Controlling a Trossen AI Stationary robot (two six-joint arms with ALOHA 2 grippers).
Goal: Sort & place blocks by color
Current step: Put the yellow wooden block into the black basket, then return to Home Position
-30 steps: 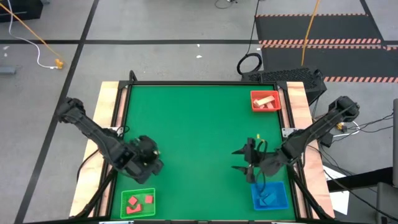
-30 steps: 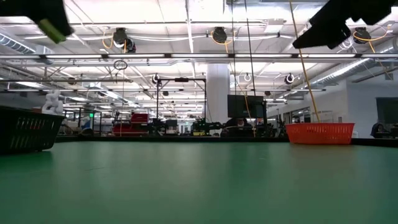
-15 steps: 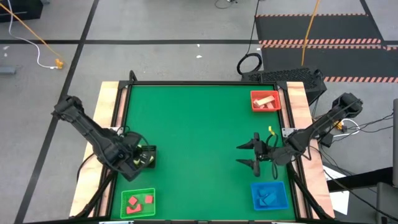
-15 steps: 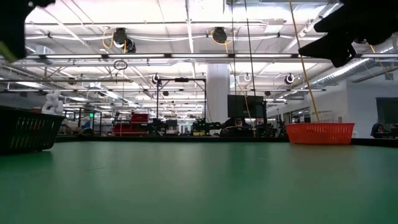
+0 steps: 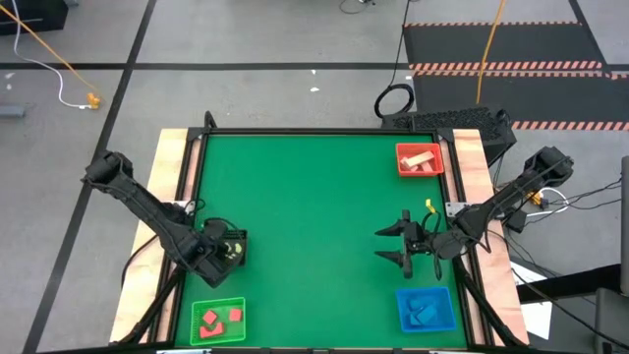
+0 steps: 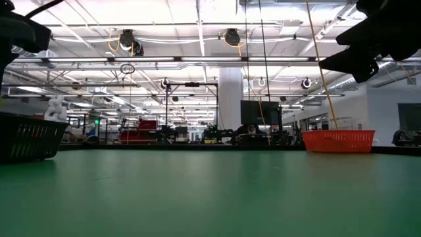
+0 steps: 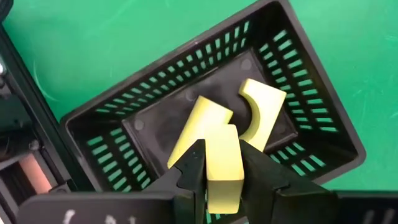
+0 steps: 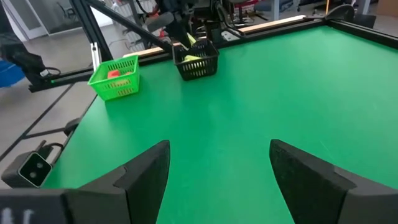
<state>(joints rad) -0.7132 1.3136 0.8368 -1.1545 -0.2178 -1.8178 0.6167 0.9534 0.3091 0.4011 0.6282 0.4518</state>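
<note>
Blocks: the yellow block (image 7: 222,163) clamped in the left tool (image 7: 221,167) over the black basket (image 7: 323,121) looks light, stiff and smooth, best pinched across flat sides; right tool (image 8: 217,163) waits, fingers apart.

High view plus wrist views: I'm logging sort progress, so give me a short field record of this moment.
left hand: shut on a yellow block, above the black basket
black basket contents: two more yellow blocks
right hand: open, empty, over bare table
green basket: red blocks inside
blue basket: blue blocks inside
red basket: tan wood blocks inside
</note>
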